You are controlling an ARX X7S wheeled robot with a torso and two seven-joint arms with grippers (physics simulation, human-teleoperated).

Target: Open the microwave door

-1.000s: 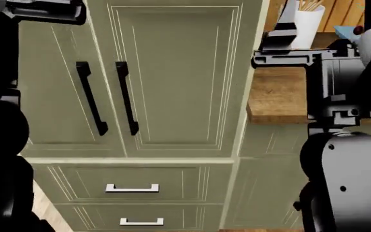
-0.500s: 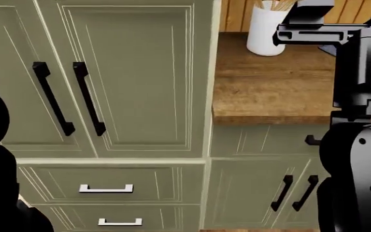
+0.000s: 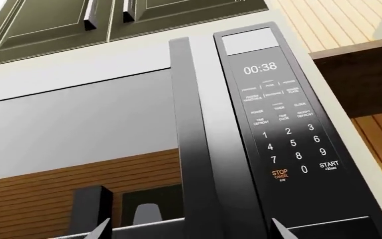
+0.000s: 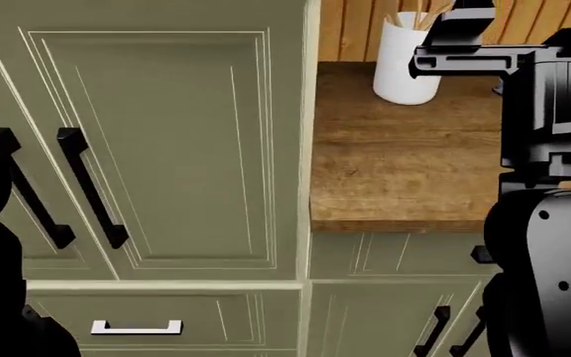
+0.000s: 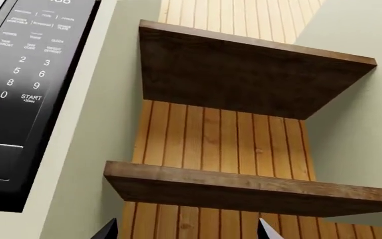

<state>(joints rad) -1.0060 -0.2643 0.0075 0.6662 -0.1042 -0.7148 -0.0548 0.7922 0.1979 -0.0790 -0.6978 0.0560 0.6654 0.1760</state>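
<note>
The microwave (image 3: 287,124) fills the left wrist view: a black keypad panel reading 00:38, a grey door window (image 3: 78,119) and a tall black door handle (image 3: 201,149) between them. The door looks shut. My left gripper (image 3: 189,230) is open, its two fingertips showing either side of the handle's lower end, apart from it. The right wrist view catches most of the microwave's keypad (image 5: 18,74). My right gripper (image 5: 187,230) is open, with nothing but wall panelling between its fingertips. The head view does not show the microwave.
Two dark wooden shelves (image 5: 244,69) (image 5: 244,191) jut from the panelled wall beside the microwave. Dark cabinets (image 3: 45,25) hang above it. Below are a wooden counter (image 4: 404,163) with a white utensil holder (image 4: 404,59) and green cabinet doors with black handles (image 4: 87,186).
The head view has swung right and upward: cabinets and handles slid left, the counter and white holder moved toward the centre and lower in the picture.
</note>
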